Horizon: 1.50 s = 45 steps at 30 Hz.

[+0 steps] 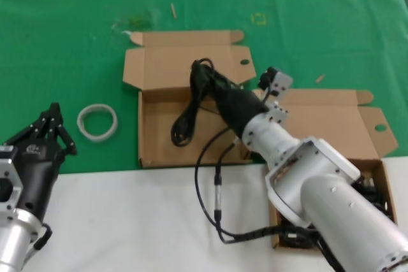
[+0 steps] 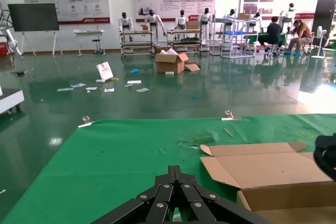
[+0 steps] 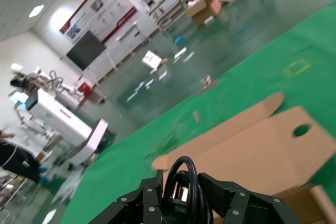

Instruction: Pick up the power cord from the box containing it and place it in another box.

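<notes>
My right gripper (image 1: 207, 78) is shut on the power cord (image 1: 186, 122), a narrow bundle of black loops. It holds the bundle by its top, over the centre cardboard box (image 1: 159, 141). The bundle hangs down into that box, whose lid (image 1: 185, 62) has a round hole. In the right wrist view the loops (image 3: 185, 174) sit between the fingers (image 3: 152, 195). The box with the slanted side flap (image 1: 376, 128) stands at the right, partly behind my right arm. My left gripper (image 1: 54, 114) is shut and empty at the lower left, apart from both boxes.
A mass of black cables (image 1: 376, 192) lies in the right box. A white ring (image 1: 97, 121) lies on the green cloth left of the centre box. A thin black cable (image 1: 217, 195) loops from my right arm over the white table front.
</notes>
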### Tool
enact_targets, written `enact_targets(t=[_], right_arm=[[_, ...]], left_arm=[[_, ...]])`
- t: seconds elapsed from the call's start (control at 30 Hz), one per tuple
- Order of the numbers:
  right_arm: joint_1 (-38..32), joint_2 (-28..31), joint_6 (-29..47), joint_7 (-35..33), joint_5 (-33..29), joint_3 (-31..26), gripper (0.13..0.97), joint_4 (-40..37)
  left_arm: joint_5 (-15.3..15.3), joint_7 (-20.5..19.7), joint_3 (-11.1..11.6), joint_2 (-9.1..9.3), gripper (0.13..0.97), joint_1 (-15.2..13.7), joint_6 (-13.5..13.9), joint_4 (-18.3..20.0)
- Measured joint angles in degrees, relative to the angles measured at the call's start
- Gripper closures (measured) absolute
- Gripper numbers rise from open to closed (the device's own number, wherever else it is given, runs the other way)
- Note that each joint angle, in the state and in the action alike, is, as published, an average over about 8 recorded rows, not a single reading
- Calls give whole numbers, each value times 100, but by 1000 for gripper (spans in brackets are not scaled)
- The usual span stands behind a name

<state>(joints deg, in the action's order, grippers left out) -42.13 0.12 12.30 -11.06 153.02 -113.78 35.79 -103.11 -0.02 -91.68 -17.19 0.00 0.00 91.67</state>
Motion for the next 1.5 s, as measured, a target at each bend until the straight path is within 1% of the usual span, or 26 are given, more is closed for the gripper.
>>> enact_targets(t=[0.1,0.2,0.37,0.6,0.67,0.8,0.93,0.97,1.07,1.17,1.3,1.33,1.37,1.5], right_arm=[[-132,-7,5,-64,269,-292,836,-200],[-194,-10,-26,-86,387,-447,836,-323],[-230,-12,-69,-115,454,-534,837,-464],[-175,-12,-204,-173,470,-623,796,-423],[-139,-12,-249,-231,470,-588,790,-384],[-56,-12,-285,-422,471,-382,734,-295],[75,-12,-265,-720,471,-24,678,-127],[119,-12,-256,-806,471,80,678,-62],[309,-12,-199,-1123,440,455,678,290],[551,-3,-24,-1451,278,888,611,861],[903,78,422,-1782,-163,1416,522,1862],[990,115,541,-1821,-298,1512,500,2124],[1074,158,648,-1844,-428,1591,500,2381],[1443,383,795,-1735,-912,1748,406,3427]], left_arm=[[0,0,0,0,957,0,0,0],[0,0,0,0,957,0,0,0],[0,0,0,0,957,0,0,0],[0,0,0,0,957,0,0,0],[0,0,0,0,957,0,0,0],[0,0,0,0,957,0,0,0],[0,0,0,0,957,0,0,0],[0,0,0,0,957,0,0,0],[0,0,0,0,957,0,0,0],[0,0,0,0,957,0,0,0],[0,0,0,0,957,0,0,0],[0,0,0,0,957,0,0,0],[0,0,0,0,957,0,0,0],[0,0,0,0,957,0,0,0]])
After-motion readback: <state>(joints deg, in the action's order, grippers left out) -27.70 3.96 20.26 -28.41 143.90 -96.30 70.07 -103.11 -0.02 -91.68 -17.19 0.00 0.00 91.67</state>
